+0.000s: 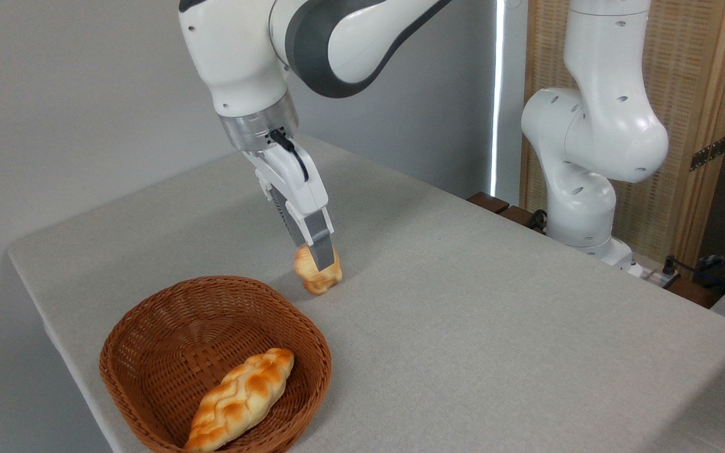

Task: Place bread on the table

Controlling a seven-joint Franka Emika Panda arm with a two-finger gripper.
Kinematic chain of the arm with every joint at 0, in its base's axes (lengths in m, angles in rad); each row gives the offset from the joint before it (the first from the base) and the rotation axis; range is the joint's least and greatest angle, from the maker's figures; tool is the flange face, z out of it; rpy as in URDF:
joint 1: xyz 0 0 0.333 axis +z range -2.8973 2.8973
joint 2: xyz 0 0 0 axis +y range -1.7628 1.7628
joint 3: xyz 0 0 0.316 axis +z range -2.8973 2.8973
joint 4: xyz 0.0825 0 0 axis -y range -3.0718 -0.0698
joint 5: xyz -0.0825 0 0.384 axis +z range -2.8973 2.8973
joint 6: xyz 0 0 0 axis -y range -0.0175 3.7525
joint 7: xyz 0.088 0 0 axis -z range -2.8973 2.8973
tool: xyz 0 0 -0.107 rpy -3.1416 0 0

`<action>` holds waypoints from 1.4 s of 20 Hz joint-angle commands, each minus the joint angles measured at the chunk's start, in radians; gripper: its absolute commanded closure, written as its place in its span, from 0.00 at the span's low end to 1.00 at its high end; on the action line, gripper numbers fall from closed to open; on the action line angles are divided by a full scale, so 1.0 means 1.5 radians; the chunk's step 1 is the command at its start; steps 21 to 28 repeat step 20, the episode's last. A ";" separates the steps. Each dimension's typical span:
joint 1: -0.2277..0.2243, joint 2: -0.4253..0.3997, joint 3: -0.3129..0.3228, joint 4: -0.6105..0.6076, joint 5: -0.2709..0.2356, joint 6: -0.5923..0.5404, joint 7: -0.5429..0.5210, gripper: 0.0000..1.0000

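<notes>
At the near edge, a braided loaf (241, 401) is seen lying inside the wicker basket (148, 340). Just beyond the basket's far rim, the bread (317, 275) is between the fingers of the gripper (320, 264), which is opening to let go of it from above; whether the bun touches the table (494, 327) or hangs just over it cannot be told. Bare grey cloth is left open right of the basket and behind it, out to the table's rounded far corner. Farther back, the arm's base (583, 214), a wooden screen (702, 94) and a grey wall (54, 94) are seen.
</notes>
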 commanded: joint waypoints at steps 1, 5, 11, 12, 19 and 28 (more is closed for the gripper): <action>-0.005 0.008 0.004 0.000 -0.008 0.018 0.013 0.00; -0.003 0.005 0.012 0.007 -0.008 0.056 0.012 0.00; 0.001 -0.012 0.053 0.022 -0.008 0.138 0.011 0.00; 0.001 -0.015 0.066 0.026 -0.008 0.139 0.011 0.00; 0.002 -0.010 0.082 0.058 -0.008 0.140 0.004 0.00; 0.002 -0.009 0.082 0.059 -0.008 0.140 0.004 0.00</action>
